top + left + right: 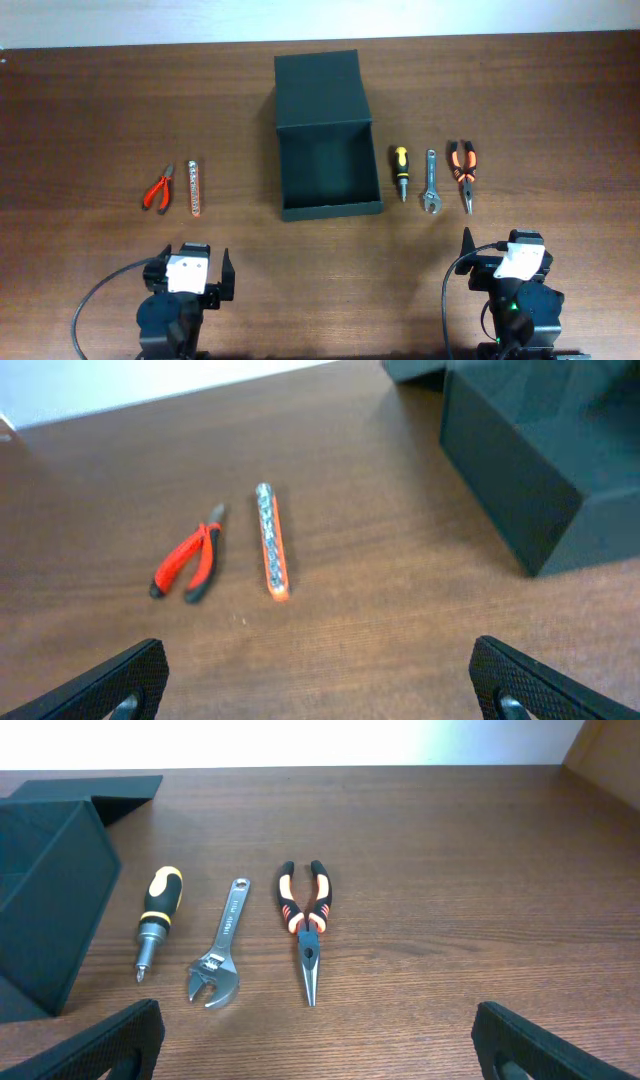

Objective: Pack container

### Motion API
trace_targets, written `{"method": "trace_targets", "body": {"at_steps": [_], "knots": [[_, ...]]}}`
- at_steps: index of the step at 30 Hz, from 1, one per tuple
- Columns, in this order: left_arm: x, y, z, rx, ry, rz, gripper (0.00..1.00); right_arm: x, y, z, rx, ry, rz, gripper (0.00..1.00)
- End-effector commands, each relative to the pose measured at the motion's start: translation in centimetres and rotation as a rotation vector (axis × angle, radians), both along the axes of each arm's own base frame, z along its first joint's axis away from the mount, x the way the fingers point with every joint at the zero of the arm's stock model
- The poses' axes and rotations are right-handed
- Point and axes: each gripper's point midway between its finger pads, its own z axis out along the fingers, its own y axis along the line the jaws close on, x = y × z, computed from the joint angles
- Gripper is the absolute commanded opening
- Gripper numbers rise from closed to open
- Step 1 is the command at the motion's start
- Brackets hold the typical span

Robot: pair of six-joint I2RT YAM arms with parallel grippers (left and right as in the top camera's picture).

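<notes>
- Across the overhead view runs a brown wood-grain table, with every item resting on it.
- At top centre of the frame sits the container, a dark green-black matte box. Its hinged lid is folded back flat toward the upper edge and the cavity faces up. It lies between the two groups of tools and touches none of them.
- At lower left, the left gripper hovers above bare wood with its black fingers spread as wide as they go, holding nothing.
- At lower right, the right gripper is the same, with its fingers fully apart and nothing between them.
- Farthest right of the container lie long-nose pliers with orange-and-black handles, tip pointing toward the lower edge.
- Just left of them is a silver adjustable wrench, jaw end toward the lower edge.
- Nearest the container's right wall is a stubby screwdriver with a yellow-and-black handle.
- At left of centre lies an orange strip carrying a row of small metal bits.
- Just left of the strip are small red-handled pliers, lying apart from it.
</notes>
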Motion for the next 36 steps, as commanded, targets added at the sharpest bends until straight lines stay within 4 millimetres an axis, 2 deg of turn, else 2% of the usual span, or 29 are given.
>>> {"method": "trace_targets", "body": {"at_steps": [1,5,8,10,14,17,19,23,28,30,36], "knots": [[0.4,-1.1,1.0,-0.028,-0.050,-0.056,0.99,0.0,0.1,-0.2,0.016,0.000,0.001,0.99],[0.8,-2.5,3.2,-0.065,-0.131,-0.129,0.99,0.2,1.7,0.1,0.045,-0.015,0.092,0.99],[0.6,-2.5,5.0,-0.156,-0.166,-0.100,0.99,0.1,3.1,0.4,0.070,-0.020,0.170,0.99],[0.4,-2.5,6.5,-0.205,-0.184,-0.086,0.99,0.0,3.7,1.3,0.077,-0.040,0.202,0.99],[0.1,-2.4,11.0,-0.224,-0.222,-0.080,0.99,-0.5,4.0,6.0,0.067,-0.133,0.224,0.99],[0.6,-2.5,12.9,-0.229,-0.171,-0.077,0.99,-0.9,3.7,9.3,0.046,-0.160,0.211,0.99],[1.4,-2.5,13.2,-0.234,-0.078,-0.066,0.99,-0.9,3.2,10.2,0.044,-0.101,0.184,0.99],[3.7,-2.5,13.4,-0.244,0.104,-0.052,0.99,-0.4,2.9,10.7,-0.023,0.091,0.192,0.99],[7.7,-2.4,13.7,-0.202,0.293,-0.059,0.99,2.3,2.9,12.7,-0.034,0.279,0.219,0.99],[9.2,-2.4,13.7,-0.207,0.358,-0.054,0.99,3.4,3.6,13.7,-0.001,0.324,0.258,0.99],[13.1,-2.8,14.0,-0.234,0.465,-0.067,0.99,3.7,6.3,13.9,0.159,0.545,0.376,0.99]]}}
